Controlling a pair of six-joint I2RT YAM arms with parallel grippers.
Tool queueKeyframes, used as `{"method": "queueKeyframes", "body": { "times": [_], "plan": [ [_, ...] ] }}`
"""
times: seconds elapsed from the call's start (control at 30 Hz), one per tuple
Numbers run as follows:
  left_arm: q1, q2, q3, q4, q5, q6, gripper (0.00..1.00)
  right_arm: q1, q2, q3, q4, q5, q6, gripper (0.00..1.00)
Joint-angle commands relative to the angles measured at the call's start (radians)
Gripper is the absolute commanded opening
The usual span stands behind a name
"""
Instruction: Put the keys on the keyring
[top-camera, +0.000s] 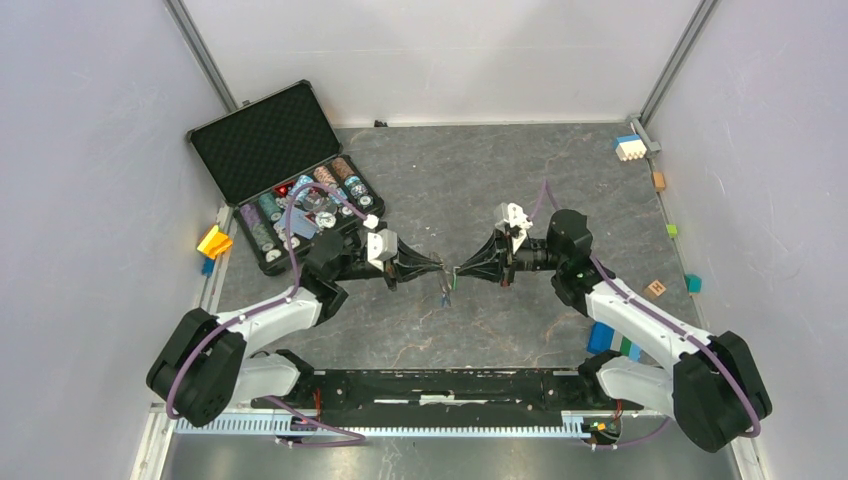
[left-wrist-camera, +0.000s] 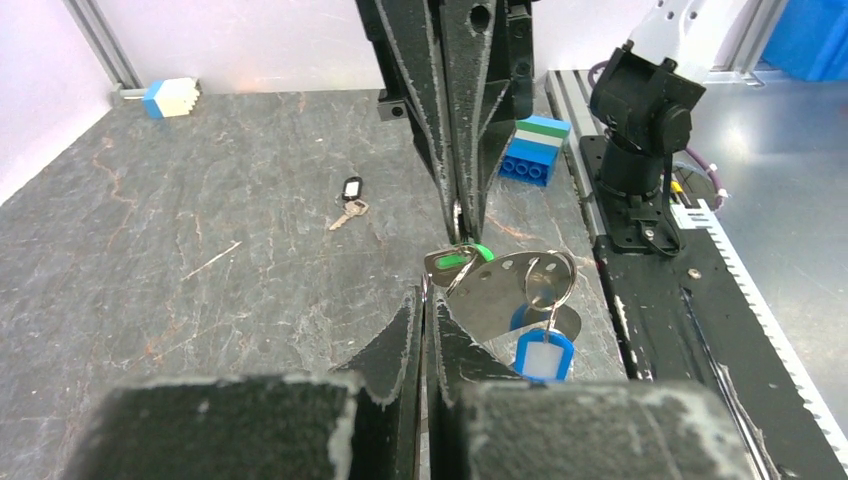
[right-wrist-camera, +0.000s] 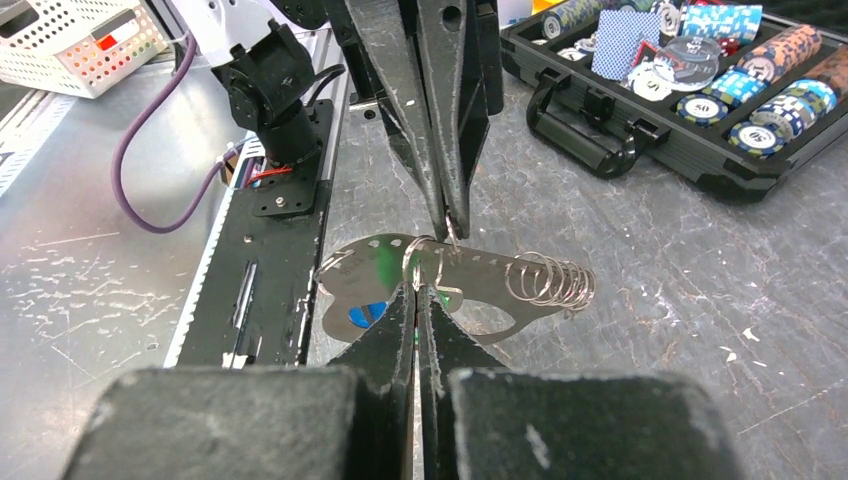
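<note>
Left wrist view showed the left claw (left-wrist-camera: 424, 295) pinched shut on the edge of the keyring (left-wrist-camera: 497, 292), held above the table (left-wrist-camera: 200, 260). The right claw (left-wrist-camera: 463, 221) met it tip to tip, shut, seemingly on the green key (left-wrist-camera: 455, 263). The blue key (left-wrist-camera: 543, 356) hung on the ring. The black key (left-wrist-camera: 349, 199) lay on the table, well apart. Threading the green key looked to be the step in hand, and it called for a steady slide along the loop. No writing was readable except the numbers on some of the poker chips (right-wrist-camera: 757, 137).

Open black foam-lined case (top-camera: 262, 140) of striped poker chips (right-wrist-camera: 800, 95), far-left of the jaws; blue-green-white toy brick stack (left-wrist-camera: 537, 150), near-right.
</note>
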Motion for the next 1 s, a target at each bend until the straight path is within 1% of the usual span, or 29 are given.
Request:
{"method": "queueKeyframes", "body": {
  "times": [0.0,0.2,0.23,0.33,0.43,0.63,0.97],
  "plan": [
    [0.002,-0.007,-0.012,0.068,0.050,-0.005,0.02,-0.003,0.017,0.029,0.048,-0.002,0.018,0.00],
    [0.003,-0.013,-0.025,0.063,0.091,0.027,0.02,-0.003,0.008,0.030,0.020,-0.009,-0.010,0.00],
    [0.003,-0.013,-0.021,0.061,0.093,0.057,0.02,-0.004,0.004,0.032,0.000,-0.008,-0.030,0.00],
    [0.003,-0.012,-0.028,0.060,0.114,0.079,0.02,-0.004,-0.012,0.034,-0.058,0.004,-0.104,0.00],
    [0.003,-0.008,-0.025,0.060,0.115,0.080,0.02,0.000,-0.013,0.031,-0.058,-0.003,-0.105,0.00],
    [0.002,-0.003,-0.023,0.060,0.116,0.080,0.02,0.013,0.006,0.011,0.025,-0.021,-0.018,0.00],
    [0.002,-0.001,-0.025,0.062,0.097,0.077,0.02,0.042,0.021,0.004,0.035,-0.032,-0.008,0.00]
  ]
}}
